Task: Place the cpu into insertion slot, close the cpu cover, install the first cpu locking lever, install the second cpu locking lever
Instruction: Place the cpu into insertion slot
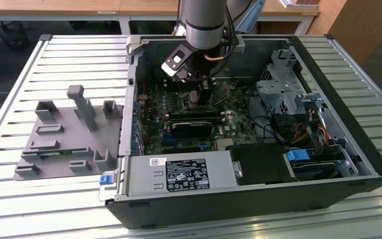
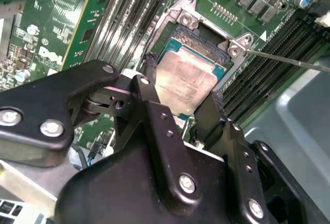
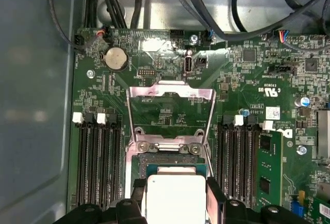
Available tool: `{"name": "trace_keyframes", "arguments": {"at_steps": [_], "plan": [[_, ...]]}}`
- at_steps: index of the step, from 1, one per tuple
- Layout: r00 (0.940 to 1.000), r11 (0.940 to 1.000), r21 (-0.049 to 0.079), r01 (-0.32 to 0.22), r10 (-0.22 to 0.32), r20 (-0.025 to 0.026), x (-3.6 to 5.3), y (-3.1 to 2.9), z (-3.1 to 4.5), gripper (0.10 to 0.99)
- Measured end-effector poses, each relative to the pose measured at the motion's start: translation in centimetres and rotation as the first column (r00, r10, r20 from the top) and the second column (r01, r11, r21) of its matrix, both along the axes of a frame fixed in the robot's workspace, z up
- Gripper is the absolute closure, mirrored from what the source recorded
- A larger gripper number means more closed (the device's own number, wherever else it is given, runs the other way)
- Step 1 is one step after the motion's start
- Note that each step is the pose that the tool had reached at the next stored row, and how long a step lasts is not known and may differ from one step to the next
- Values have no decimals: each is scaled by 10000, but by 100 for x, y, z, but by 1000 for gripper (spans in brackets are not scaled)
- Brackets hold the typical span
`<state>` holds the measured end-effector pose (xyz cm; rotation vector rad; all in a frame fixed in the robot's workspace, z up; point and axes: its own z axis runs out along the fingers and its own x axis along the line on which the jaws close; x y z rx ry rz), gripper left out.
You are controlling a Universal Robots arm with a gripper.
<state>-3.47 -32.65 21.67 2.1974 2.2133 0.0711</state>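
The cpu (image 2: 192, 68), a silvery square chip, lies level in or just over the insertion slot (image 2: 205, 34) on the green board. My gripper (image 2: 183, 81) is shut on it, one black finger (image 2: 149, 72) at each of two opposite edges. In the first wrist view the cpu (image 3: 175, 198) shows between the same fingers (image 3: 214, 198), with the slot's dark edge (image 3: 170, 160) just beyond it. The cpu cover (image 3: 170, 91), a silver frame plate, is swung open past the slot. A thin locking lever (image 2: 289, 60) sticks out beside the slot. In the exterior view my gripper (image 1: 201, 97) reaches down inside the computer case.
Long black memory slots (image 3: 98, 157) flank the socket on both sides, and cables (image 3: 206, 12) run along the case wall. The open computer case (image 1: 370, 149) lies on a slatted metal table (image 1: 58, 209). A grey parts fixture (image 1: 65, 144) stands at the exterior view's left.
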Motion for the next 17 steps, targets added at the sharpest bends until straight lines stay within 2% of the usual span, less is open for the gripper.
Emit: {"name": "trace_keyframes", "arguments": {"at_steps": [9, 17], "plan": [[10000, 10000, -3, 8, -8, -2, -12, 32, -41, 545], [9997, 9997, -31, 250, -250, -2, -26, 59, -95, 545]]}}
